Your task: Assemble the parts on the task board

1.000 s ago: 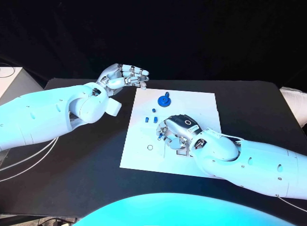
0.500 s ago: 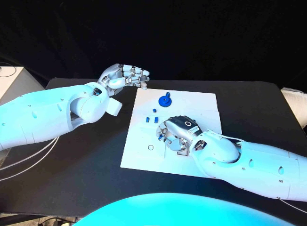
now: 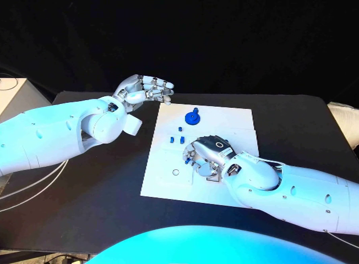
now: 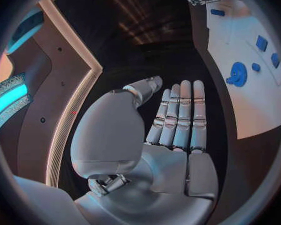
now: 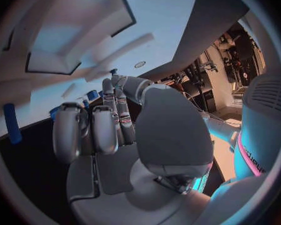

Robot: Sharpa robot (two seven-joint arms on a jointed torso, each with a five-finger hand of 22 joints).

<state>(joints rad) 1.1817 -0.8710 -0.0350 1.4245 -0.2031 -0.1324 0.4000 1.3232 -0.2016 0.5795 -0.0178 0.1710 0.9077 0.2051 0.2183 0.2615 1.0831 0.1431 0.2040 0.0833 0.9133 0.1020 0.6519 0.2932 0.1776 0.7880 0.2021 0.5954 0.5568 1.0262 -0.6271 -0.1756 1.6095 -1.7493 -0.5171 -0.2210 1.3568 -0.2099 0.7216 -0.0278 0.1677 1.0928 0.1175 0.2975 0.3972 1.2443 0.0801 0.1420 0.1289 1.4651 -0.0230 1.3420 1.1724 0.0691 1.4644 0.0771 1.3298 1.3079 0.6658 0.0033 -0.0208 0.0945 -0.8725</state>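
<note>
The white task board (image 3: 227,118) lies in the middle of the black table. A blue round part (image 3: 192,117) sits near its far edge, with small blue parts (image 3: 176,139) just nearer. My right hand (image 3: 207,157) is held above the board's middle with its fingers curled, and a small blue part (image 3: 186,161) shows at its fingertips. Whether that part is pinched is hidden. In the right wrist view the fingers (image 5: 93,127) bend over the board (image 5: 153,15). My left hand (image 3: 143,89) hovers off the board's far left corner. It is flat and empty (image 4: 178,120), beside the round part (image 4: 238,75).
A small ring mark (image 3: 175,172) lies on the board's near left. A white box (image 3: 5,96) stands beyond the table's left edge and a pale cushion (image 3: 350,124) beyond its right. Cables (image 3: 21,192) hang under the left arm. Bare table (image 3: 100,181) lies left of the board.
The right hand's fingers have shifted very slightly above the board. The left hand holds still.
</note>
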